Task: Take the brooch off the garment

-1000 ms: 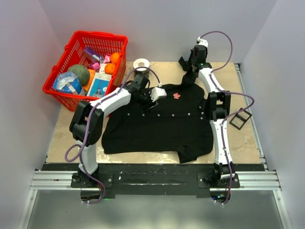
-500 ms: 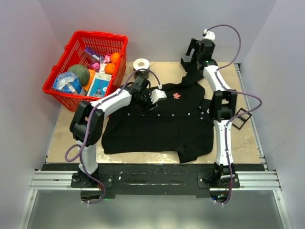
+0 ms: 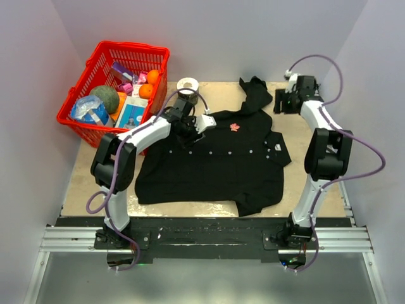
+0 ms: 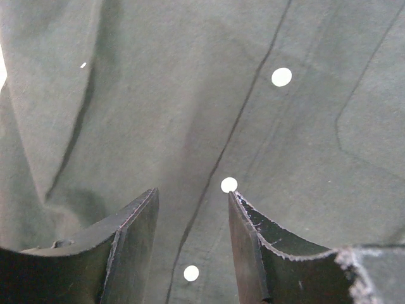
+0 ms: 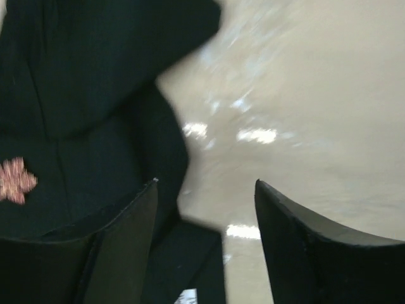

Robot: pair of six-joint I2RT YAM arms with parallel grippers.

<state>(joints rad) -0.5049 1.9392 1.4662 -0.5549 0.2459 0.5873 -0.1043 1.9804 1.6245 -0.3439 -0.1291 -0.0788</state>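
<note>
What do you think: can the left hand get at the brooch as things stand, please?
Probably yes. The brooch lies exposed on the garment, just to the right of the left hand, with only flat cloth between them. The hand is open and empty.

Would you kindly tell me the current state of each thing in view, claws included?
brooch, pinned to the garment, untouched.
garment, spread on the table, far sleeve bunched up.
left claw, open, empty, over the white buttons.
right claw, open, empty, over bare table beside the garment.
basket, packed full.
</note>
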